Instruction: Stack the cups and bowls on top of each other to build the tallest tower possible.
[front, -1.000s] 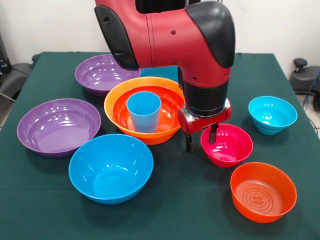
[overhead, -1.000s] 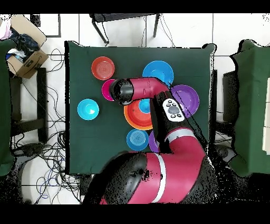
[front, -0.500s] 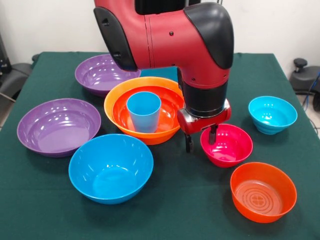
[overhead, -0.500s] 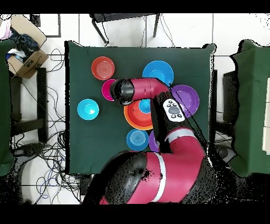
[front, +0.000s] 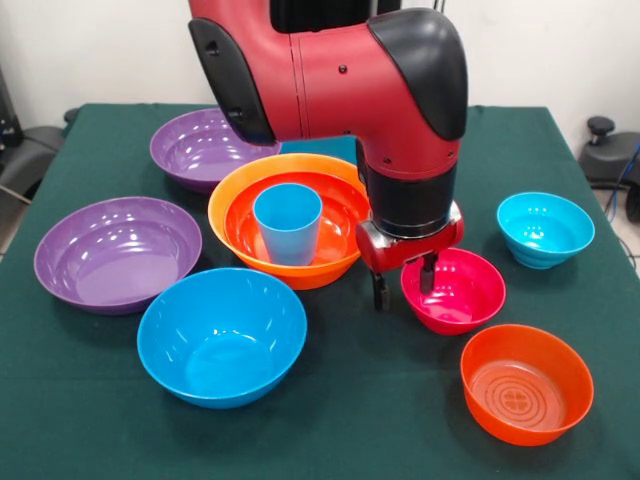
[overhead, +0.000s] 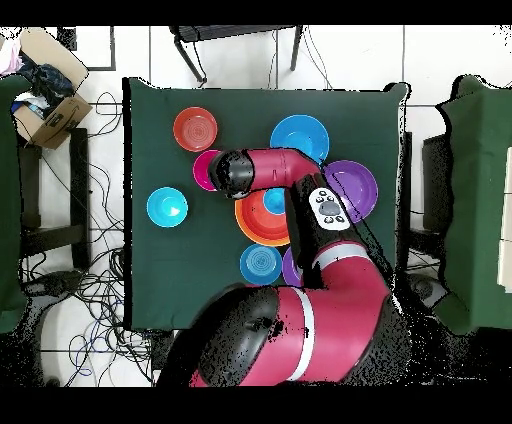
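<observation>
Green cloth covers the table (front: 90, 420), and on it the tower so far is a large orange bowl (front: 232, 200) with a red-orange bowl (front: 340, 225) nested inside and a light blue tumbler (front: 288, 223) standing upright in the middle. Just beside this stack, the gripper (front: 401, 283) hangs over the near rim of a magenta bowl (front: 455, 293), one finger outside the rim and one inside, jaws apart on either side of the rim; whether they touch the rim is hard to make out. Around the stack lie a big blue bowl (front: 222, 335), two purple bowls (front: 117, 252) (front: 200, 146), a small cyan bowl (front: 545, 229) and a separate red-orange bowl (front: 526, 382), all apart from one another. Behind the arm (front: 340, 70) in the front view only a sliver of blue shows; the overhead view shows it to be another small blue bowl (overhead: 260, 264) near the robot's base. From above, the arm hides much of the stack and one purple bowl, and the gripper itself cannot be seen. A cardboard box (overhead: 45, 95) sits on the floor off the table.
</observation>
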